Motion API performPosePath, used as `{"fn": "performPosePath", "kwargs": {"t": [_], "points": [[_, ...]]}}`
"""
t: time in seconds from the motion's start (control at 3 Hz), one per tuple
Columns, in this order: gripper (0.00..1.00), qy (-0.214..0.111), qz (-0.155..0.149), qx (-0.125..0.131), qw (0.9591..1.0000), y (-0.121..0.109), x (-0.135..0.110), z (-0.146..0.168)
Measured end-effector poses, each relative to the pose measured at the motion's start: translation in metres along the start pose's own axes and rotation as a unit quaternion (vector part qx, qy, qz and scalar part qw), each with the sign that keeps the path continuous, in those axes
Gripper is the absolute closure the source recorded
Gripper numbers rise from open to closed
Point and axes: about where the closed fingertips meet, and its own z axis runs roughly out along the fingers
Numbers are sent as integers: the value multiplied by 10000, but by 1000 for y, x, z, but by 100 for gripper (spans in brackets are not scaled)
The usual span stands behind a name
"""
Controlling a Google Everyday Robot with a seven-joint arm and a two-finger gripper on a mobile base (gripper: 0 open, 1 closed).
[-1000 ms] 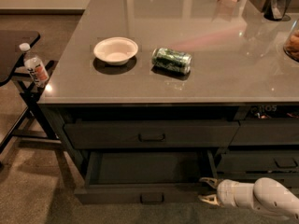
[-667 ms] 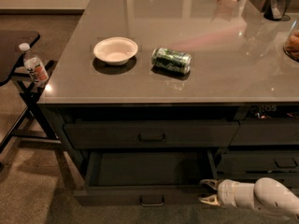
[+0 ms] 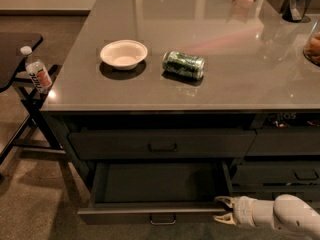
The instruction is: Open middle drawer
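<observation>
Middle drawer [image 3: 125,215] stands pulled well out; the gripper [image 3: 222,209], spread wide and empty, sits at its front's right end. Back off straight without nudging it.

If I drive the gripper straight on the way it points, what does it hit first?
Probably the right end of the open middle drawer, directly ahead of the gripper low at right; depth is unclear.

- No words or numbers can be read anywhere.
- The bottle [image 3: 36,71] has a red label, but its letters are too small to read.
- The green can [image 3: 183,64] on the bench [image 3: 235,64] shows no clear words.
- The gripper [image 3: 223,209] is low on the right, fingers apart, with no writing on it.
</observation>
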Motion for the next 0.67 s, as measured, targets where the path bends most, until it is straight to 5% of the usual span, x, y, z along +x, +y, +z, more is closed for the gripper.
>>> {"fn": "performPosePath", "kwargs": {"t": [0.67], "points": [[62,0,0,0,10000,0,0,0]]}}
